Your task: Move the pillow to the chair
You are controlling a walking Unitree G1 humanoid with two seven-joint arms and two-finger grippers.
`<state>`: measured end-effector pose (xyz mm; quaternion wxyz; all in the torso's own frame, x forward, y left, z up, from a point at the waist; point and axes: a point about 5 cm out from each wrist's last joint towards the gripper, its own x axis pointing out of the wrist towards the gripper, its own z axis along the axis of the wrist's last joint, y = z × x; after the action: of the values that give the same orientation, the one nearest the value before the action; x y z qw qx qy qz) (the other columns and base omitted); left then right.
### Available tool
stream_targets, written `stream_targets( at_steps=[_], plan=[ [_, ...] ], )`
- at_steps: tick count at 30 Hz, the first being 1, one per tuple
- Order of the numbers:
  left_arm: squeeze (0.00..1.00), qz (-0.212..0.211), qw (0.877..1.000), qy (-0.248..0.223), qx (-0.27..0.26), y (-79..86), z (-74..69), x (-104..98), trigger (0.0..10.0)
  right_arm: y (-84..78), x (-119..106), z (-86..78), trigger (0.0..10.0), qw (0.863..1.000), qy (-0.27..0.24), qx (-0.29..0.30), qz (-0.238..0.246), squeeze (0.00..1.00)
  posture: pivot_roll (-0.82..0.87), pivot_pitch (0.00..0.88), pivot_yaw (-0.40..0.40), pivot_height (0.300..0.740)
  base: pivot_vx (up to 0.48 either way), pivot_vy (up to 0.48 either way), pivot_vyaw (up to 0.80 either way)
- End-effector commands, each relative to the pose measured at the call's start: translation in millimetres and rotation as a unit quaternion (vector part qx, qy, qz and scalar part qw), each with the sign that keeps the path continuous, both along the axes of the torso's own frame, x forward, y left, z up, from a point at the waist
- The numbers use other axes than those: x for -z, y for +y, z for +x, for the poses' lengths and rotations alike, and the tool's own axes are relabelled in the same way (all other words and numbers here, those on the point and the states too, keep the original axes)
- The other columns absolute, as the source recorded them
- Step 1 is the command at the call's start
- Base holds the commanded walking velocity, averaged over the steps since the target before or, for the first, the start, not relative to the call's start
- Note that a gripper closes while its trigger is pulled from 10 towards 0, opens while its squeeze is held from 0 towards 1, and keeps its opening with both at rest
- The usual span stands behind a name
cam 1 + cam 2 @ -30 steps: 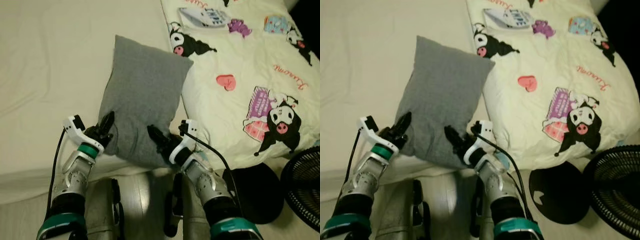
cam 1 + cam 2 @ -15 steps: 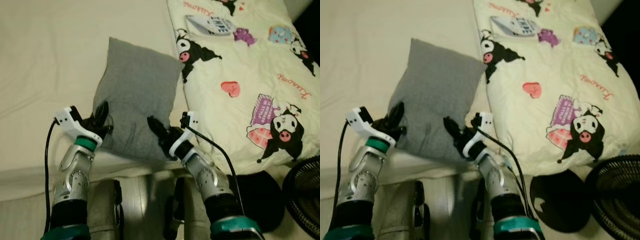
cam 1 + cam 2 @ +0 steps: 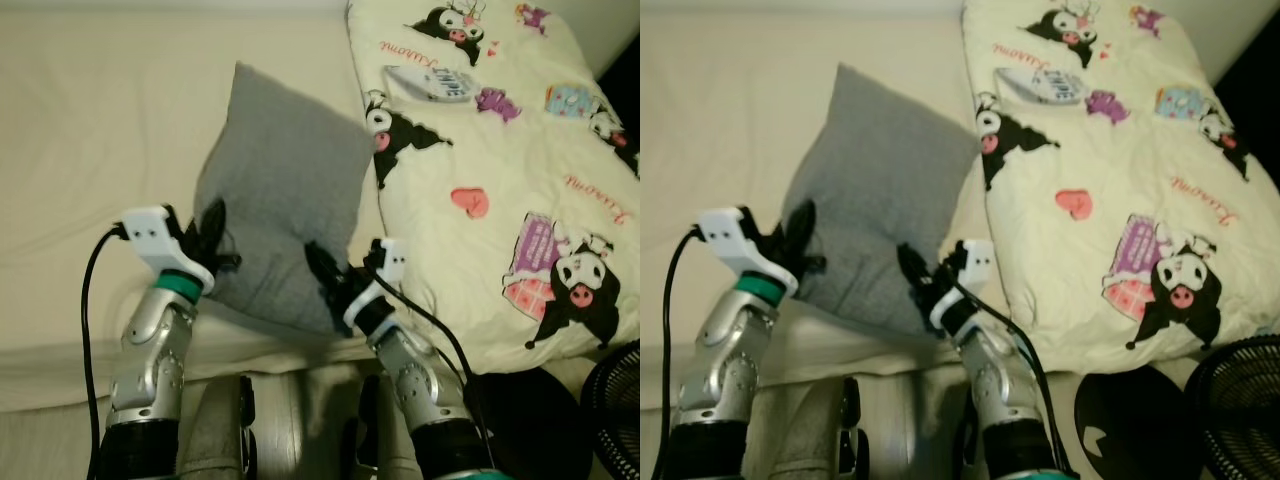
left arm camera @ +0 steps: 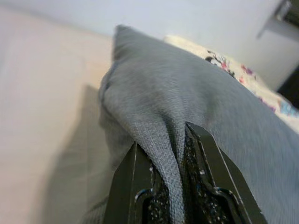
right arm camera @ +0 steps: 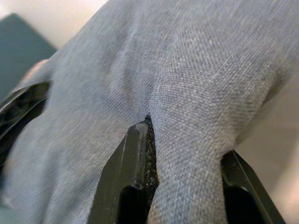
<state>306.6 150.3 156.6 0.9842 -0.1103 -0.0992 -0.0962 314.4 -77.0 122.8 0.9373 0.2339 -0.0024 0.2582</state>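
**Both grippers pinched on the pillow, lift off the bed under way**

The grey pillow point(image 3: 285, 205) is held up over the cream bed point(image 3: 90, 150), its lower end at the bed's near edge and its right side against the cartoon-printed quilt point(image 3: 520, 180). The left gripper point(image 3: 212, 238) bites the pillow's lower left corner; in the left wrist view a ridge of grey cloth is squeezed between the two black fingers point(image 4: 133, 186). The right gripper point(image 3: 328, 282) holds the lower right edge, its fingers point(image 5: 128, 163) closed on a fold of fabric.

The step in hand looks like the lift, the grasp already done. No chair can be seen here, so the next move likely calls for raising both arms further together to clear the mattress, keeping the pillow off the quilt, then turning to find the chair. The pinches take in little cloth, so a slip is possible.
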Motion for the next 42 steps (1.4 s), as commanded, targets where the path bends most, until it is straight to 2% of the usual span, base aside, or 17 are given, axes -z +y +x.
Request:
stream_targets(
  at_steps=[1,2,3,4,8,12,19,24,27,36,42],
  plan=[
    [0.00,0.021,0.999,-0.039,-0.012,-1.8,-5.0,-10,0.0,-4.9,-7,-5.7,0.0,0.999,-0.027,0.039,-0.002,0.00,0.07,0.045,0.000,0.611,0.000,0.000,0.00],
    [0.00,0.009,0.999,-0.044,-0.020,-2.7,-6.6,-12,0.0,-6.9,-10,-6.9,0.7,0.998,-0.032,0.048,-0.006,0.00,0.07,0.031,0.007,0.611,0.000,0.000,0.00],
    [0.00,0.009,0.999,-0.044,-0.020,-2.7,-6.6,-12,0.0,-6.9,-10,-6.9,0.7,0.998,-0.032,0.048,-0.006,0.00,0.07,0.031,0.007,0.611,0.000,0.000,0.00],
    [0.00,-0.001,0.999,-0.040,-0.036,-2.6,-7.6,-13,9.8,-7.0,-13,-7.6,10.0,0.998,-0.035,0.051,-0.015,0.00,0.07,0.023,0.014,0.611,0.000,0.000,0.00],
    [0.00,-0.009,0.998,-0.025,-0.051,-4.4,-7.9,-13,10.0,-4.9,-20,-9.0,10.0,0.998,-0.043,0.048,-0.005,0.00,0.07,0.015,0.013,0.611,0.000,0.000,0.00],
    [0.00,0.003,0.998,-0.018,-0.063,-5.2,-9.6,-11,10.0,-3.0,-21,-9.8,10.0,0.997,-0.041,0.058,-0.008,0.00,0.08,0.017,0.009,0.611,0.000,0.000,0.00],
    [0.00,0.023,0.997,0.010,-0.080,-5.0,-14.0,-3,10.0,3.5,-9,-18.0,10.0,0.997,-0.021,0.065,-0.021,0.00,0.09,0.032,0.015,0.626,0.000,0.000,0.00],
    [0.00,0.039,0.997,0.010,-0.071,-8.1,-16.2,-2,10.0,5.2,-7,-22.6,10.0,0.997,-0.013,0.071,-0.016,0.00,0.10,0.041,0.024,0.641,0.000,0.000,0.00],
    [0.00,0.061,0.994,0.009,-0.088,-7.2,-12.8,-6,10.0,4.3,-6,-24.8,10.0,0.997,-0.006,0.076,-0.014,0.00,0.10,0.046,0.021,0.656,0.000,0.000,0.00],
    [0.00,0.073,0.995,-0.009,-0.063,-17.6,-12.9,-13,10.0,-0.2,-5,-21.8,10.0,0.996,0.000,0.084,-0.023,0.00,0.09,0.050,0.008,0.686,0.000,0.000,0.00],
    [0.00,0.064,0.995,0.001,-0.076,-16.6,-15.0,-14,10.0,-1.8,-7,-20.3,10.0,0.996,-0.001,0.090,-0.026,0.00,0.08,0.050,0.013,0.706,0.000,0.000,0.00]
  ],
)
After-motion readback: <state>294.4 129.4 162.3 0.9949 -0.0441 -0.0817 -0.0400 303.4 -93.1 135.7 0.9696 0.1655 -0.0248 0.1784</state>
